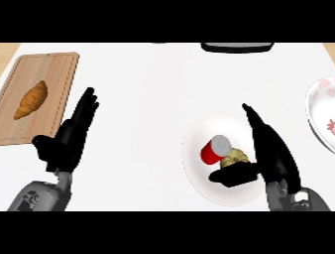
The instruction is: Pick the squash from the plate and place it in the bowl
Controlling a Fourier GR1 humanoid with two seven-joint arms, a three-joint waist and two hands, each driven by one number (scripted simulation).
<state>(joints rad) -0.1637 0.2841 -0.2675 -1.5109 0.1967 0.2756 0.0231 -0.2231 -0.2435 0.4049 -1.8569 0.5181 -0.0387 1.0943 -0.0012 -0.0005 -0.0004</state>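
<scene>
The small yellowish squash (235, 158) lies on a white plate (213, 191) at the lower middle of the counter, touching a red and white can (216, 149) on its left. My right hand (273, 154) is over the plate's right side, fingers straight and pointing away from me. Its thumb sticks out to the left just below the squash, so the hand is open and not closed on anything. The white bowl (322, 111) with strawberry prints stands at the right edge, partly cut off. My left hand (72, 136) rests open at the left, fingers up.
A wooden cutting board (50, 69) with a croissant (31, 99) on it lies at the far left. A dark object (238, 47) sits at the counter's far edge. White counter stretches between the board and the plate.
</scene>
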